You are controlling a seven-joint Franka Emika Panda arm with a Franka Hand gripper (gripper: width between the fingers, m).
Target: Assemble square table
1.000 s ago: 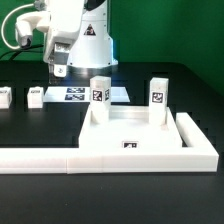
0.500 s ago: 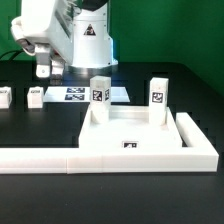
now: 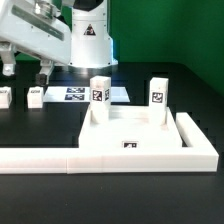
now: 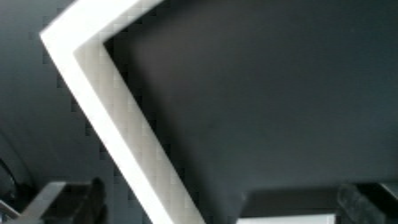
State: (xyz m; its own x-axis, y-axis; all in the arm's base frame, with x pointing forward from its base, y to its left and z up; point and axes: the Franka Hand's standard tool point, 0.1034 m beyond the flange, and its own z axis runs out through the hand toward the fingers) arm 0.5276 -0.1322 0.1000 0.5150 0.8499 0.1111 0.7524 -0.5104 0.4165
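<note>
So the tool (image 3: 24,72) is hanging over the far corner of the desk (image 3: 195,95) on the exterior view's left, up in the air and not touching anything. Its jaws are spread as wide as they go and there's nothing between them. In the wrist view you can just make out the dark, blurry fingers (image 4: 50,200) far apart, with a bent white strip (image 4: 125,130) running across the dark surface beyond them. I honestly can't tell which part that strip is.

The square tabletop (image 3: 110,135) is well away from the tool, sitting toward the desk's near edge and over to the exterior view's right. It's lying flat with its raised rim up and the little tag facing the camera. It's tucked into the corner of the long L-shaped rail (image 3: 40,158), which runs along the near edge.

Two legs are standing upright at the tabletop's far side, one at the far-left corner (image 3: 100,95) and one toward the far-right corner (image 3: 158,94), with their tags facing the camera.

Two more legs are lying loose on the desk near the left edge, almost under the tool but clearly below it: one (image 3: 35,96) just beside the marker board (image 3: 118,94), the other (image 3: 5,97) right at the edge of the picture. The marker board lies flat behind the tabletop.
</note>
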